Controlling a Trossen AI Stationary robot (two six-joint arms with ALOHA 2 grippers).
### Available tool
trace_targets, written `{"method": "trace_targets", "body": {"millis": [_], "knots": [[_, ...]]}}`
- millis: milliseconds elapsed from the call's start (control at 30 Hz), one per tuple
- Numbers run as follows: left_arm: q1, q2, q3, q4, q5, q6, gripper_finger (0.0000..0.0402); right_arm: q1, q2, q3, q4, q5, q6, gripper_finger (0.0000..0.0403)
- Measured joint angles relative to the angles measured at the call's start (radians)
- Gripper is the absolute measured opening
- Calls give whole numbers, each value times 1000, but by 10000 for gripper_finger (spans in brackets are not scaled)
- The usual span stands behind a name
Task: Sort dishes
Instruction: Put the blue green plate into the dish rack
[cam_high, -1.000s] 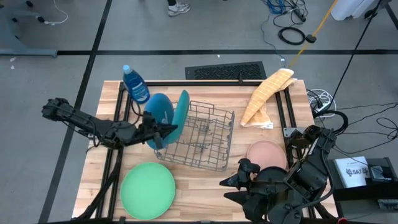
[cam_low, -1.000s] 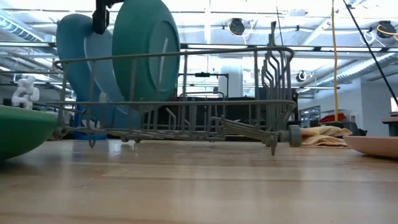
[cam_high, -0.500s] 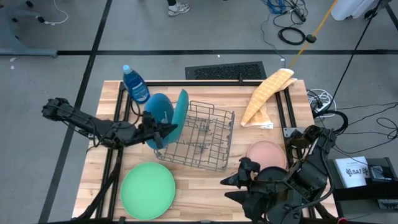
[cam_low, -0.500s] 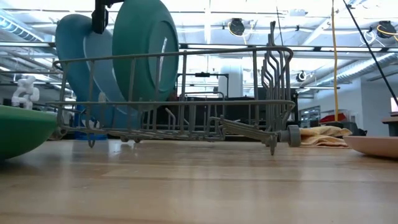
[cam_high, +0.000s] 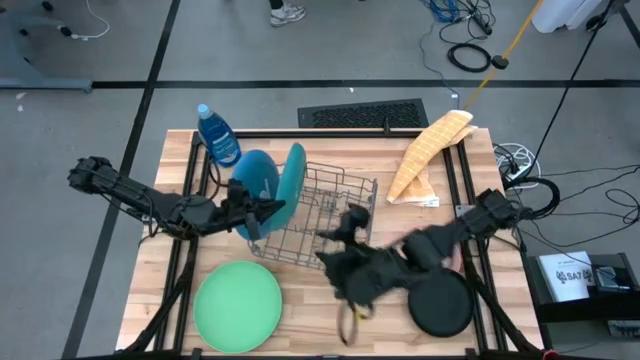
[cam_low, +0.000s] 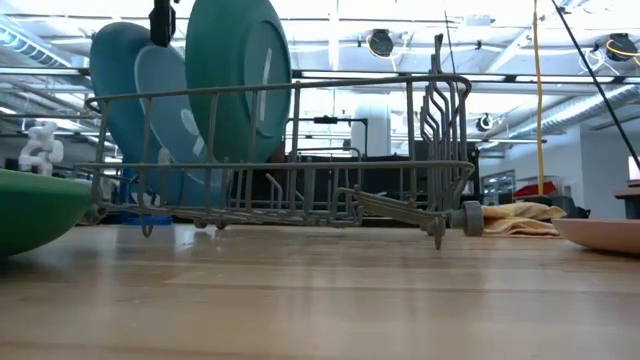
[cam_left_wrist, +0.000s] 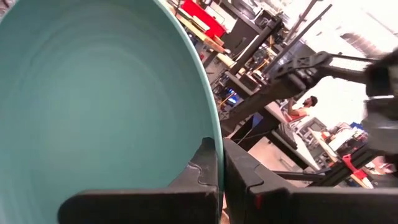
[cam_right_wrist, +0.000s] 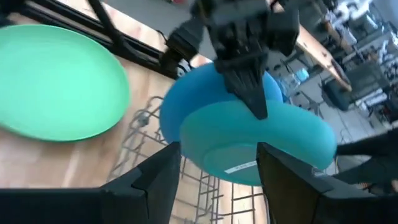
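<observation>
High view: left gripper (cam_high: 268, 210) jaws clamp racked dark green plate (cam_high: 292, 172); right gripper (cam_high: 345, 275) jaws half open; three plates await.

You see the right gripper (cam_high: 345, 285) only as a dark smear in the high view, so its fingertips cannot be made out there. The pink plate (cam_high: 452, 255) is almost wholly hidden under that arm, and the low view cuts it off at the edge. The light green plate (cam_low: 35, 210) is cropped there too.
</observation>
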Motion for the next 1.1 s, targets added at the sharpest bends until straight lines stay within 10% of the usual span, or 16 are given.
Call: {"method": "trace_targets", "body": {"millis": [600, 1100], "knots": [[-75, 0, 1, 17, -76, -5, 0, -349, -2, -120, 169, -237, -29, 8], [-99, 0, 1, -24, -118, -2, 0, -425, -2, -350, 449, -352, 15, 1]]}}
